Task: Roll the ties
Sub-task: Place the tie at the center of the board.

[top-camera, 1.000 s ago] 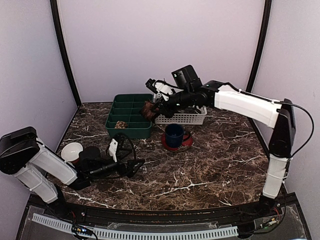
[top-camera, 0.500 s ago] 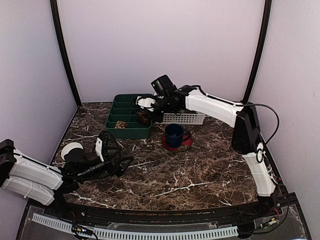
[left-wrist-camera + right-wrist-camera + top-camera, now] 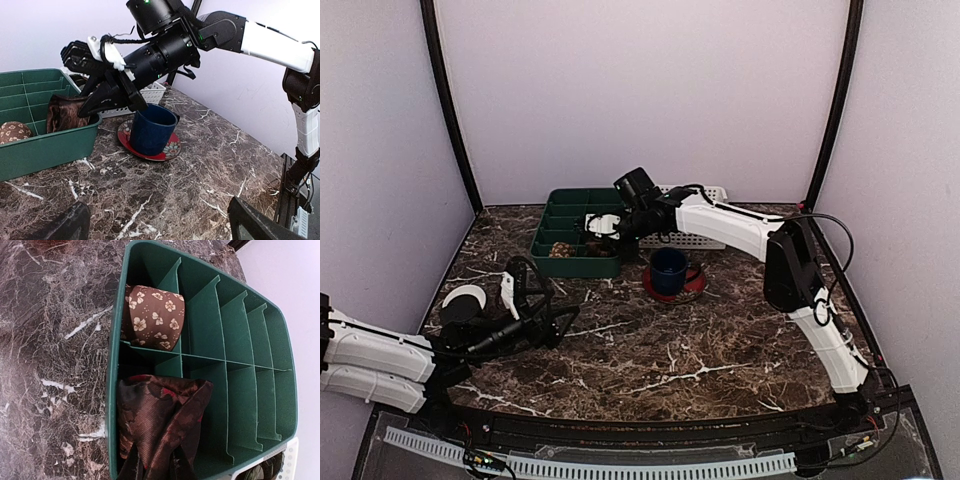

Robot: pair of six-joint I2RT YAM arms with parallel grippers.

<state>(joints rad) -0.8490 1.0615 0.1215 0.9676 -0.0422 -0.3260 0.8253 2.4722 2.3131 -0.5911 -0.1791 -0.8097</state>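
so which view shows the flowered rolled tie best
Right wrist: the flowered rolled tie fills a corner compartment of the green tray, pattern clear. Left wrist catches only part at its frame edge; top external shows a tiny speckled blob.

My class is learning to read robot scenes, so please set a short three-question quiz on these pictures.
1. True or false: the right hand is shut on the dark tie.
2. How many ties already lie rolled in the tray?
3. The mug stands on: A the saucer; B the tray; C the floral roll.

Key: 1 true. 2 one, the floral roll. 3 A.
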